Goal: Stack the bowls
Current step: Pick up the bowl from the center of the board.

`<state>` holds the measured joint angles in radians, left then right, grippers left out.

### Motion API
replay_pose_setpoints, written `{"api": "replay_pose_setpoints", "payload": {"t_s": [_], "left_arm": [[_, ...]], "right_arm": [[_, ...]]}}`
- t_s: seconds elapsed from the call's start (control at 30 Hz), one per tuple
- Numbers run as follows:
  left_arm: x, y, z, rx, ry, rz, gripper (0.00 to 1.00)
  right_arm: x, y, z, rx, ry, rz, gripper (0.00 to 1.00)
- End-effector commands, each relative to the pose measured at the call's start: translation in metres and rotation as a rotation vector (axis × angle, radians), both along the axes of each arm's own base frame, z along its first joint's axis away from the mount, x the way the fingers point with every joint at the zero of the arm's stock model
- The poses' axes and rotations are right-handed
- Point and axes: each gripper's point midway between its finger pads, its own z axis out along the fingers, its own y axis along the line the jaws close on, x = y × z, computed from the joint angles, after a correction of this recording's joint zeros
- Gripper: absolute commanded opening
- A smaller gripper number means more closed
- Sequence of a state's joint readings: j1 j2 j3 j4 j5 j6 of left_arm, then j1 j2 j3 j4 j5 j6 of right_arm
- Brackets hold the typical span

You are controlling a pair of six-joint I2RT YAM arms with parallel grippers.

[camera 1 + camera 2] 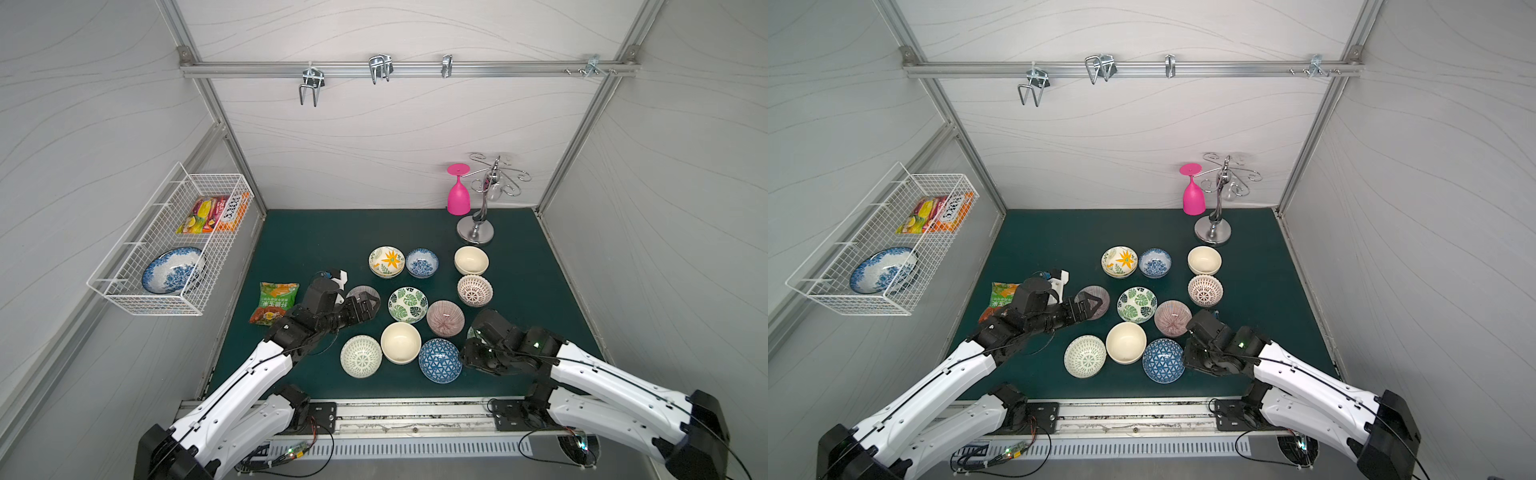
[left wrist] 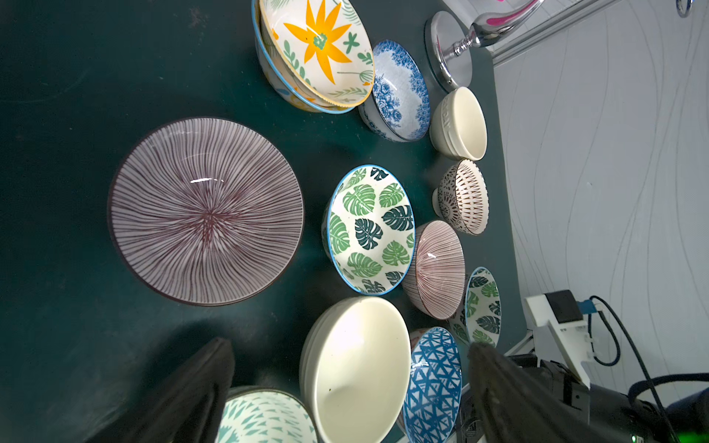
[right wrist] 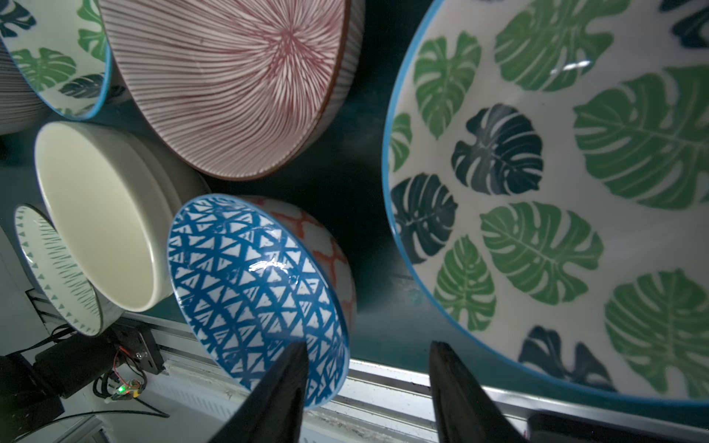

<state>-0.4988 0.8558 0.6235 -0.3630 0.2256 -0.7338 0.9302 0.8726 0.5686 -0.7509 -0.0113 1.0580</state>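
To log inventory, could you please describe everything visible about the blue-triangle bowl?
The blue-triangle bowl is small, round, glossy ceramic, white inside with a blue triangle lattice and blue rim. It stands upright and empty near the front edge of the mat, close beside the cream bowl. Orange lattice shows outside; its own wall or another bowl beneath, I cannot tell.

Dark green table mat. Directly on it:
- snack packet, left edge
- chrome stand base, far right corner
- centre, close together: orange-flower bowl nested in another, blue floral bowl, far cream bowl, lattice bowl, leaf bowl, pink-striped bowl, near cream bowl, blue-triangle bowl, green-dash bowl
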Motion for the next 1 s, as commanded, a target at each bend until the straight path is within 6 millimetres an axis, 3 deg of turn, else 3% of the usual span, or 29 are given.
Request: {"api": "replay_pose_setpoints", "payload": {"t_s": [0.0, 0.2, 0.47, 0.83, 0.97], "left_arm": [[0.004, -0.003, 0.012, -0.026, -0.068, -0.01, 1.0], [0.006, -0.002, 0.008, -0.017, -0.059, 0.01, 1.0], [0.007, -0.001, 0.006, 0.008, -0.055, 0.026, 1.0], [0.009, 0.003, 0.004, 0.023, -0.06, 0.046, 1.0], [0.01, 0.004, 0.003, 0.025, -0.057, 0.05, 1.0]], "right_arm": [[0.004, 0.012, 0.003, 0.042, -0.011, 0.005, 0.49], [0.003, 0.018, -0.003, 0.027, 0.009, 0.03, 0.37], [0.003, 0.023, -0.015, -0.003, 0.04, 0.047, 0.31], [-0.005, 0.004, -0.013, -0.056, 0.045, 0.04, 0.09], [-0.009, -0.005, -0.007, -0.062, 0.036, 0.049, 0.05]]}}
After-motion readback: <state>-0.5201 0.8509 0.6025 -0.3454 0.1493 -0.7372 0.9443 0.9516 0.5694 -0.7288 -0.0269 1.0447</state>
